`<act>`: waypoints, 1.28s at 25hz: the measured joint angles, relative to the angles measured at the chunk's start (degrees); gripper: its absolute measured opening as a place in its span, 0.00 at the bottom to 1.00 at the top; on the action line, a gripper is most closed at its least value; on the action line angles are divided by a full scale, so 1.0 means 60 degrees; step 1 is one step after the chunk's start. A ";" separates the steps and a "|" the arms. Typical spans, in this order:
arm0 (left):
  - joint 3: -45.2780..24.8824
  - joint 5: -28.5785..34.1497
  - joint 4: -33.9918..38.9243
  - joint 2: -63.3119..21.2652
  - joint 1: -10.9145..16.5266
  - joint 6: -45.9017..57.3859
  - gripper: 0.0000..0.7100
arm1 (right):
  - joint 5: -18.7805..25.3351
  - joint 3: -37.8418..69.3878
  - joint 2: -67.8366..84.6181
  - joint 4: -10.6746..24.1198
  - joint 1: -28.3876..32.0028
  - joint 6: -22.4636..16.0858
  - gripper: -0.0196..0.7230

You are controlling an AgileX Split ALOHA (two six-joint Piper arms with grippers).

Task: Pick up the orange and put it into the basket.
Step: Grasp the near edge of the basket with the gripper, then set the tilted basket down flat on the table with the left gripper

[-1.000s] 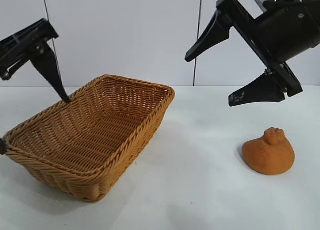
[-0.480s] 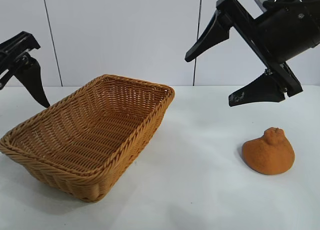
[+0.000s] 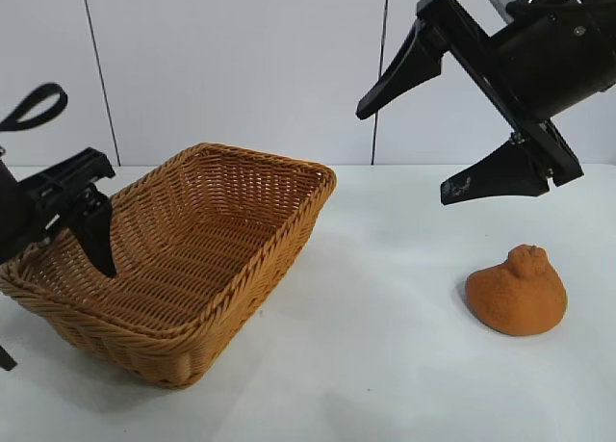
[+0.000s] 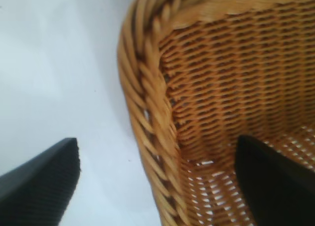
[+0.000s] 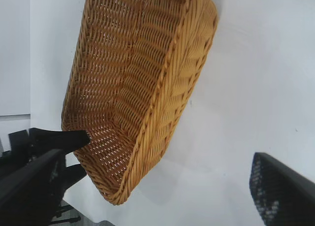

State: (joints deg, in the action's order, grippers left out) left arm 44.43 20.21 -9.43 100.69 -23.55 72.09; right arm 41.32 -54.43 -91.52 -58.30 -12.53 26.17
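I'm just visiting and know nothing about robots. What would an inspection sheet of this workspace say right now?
Surface: white table, bare between the items.
Job's things: orange sits on the table, outside the basket; basket holds no fruit.
Clutter: nothing seen.
Hands: left hand open, straddling the basket's rim, one finger inside and one outside; right hand open, raised above the orange, apart from it.
Cables: a dark loop above the left arm.
Surroundings: plain white panelled wall.

A plain white desk (image 3: 385, 365) meets a pale panelled wall (image 3: 241, 66) — thin dark vertical seams, soft even light.
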 joint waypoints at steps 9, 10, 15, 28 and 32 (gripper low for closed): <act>0.0000 -0.0107 -0.0068 0.0292 0.0000 0.0000 0.51 | 0.0000 0.0000 0.0000 0.0012 0.0000 -0.0019 0.96; 0.0000 -0.0110 -0.0076 0.0292 0.0000 0.0000 0.41 | 0.0000 0.0000 0.0000 0.0012 0.0000 -0.0019 0.96; 0.0016 -0.0245 -0.0189 0.0295 -0.0002 0.0030 0.12 | 0.0000 0.0000 0.0000 0.0012 0.0000 -0.0019 0.96; 0.1842 0.1742 -0.0309 0.0165 0.1465 -0.2518 0.12 | 0.0039 0.0000 0.0000 0.0158 0.0000 -0.0021 0.96; 0.2754 0.2230 -0.1045 0.0307 0.2023 -0.4766 0.12 | 0.0039 0.0000 0.0000 0.0158 0.0000 -0.0029 0.96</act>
State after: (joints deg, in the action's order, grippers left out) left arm 60.95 33.59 -15.70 102.54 -11.41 43.50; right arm 41.55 -54.43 -91.52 -57.35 -12.53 25.99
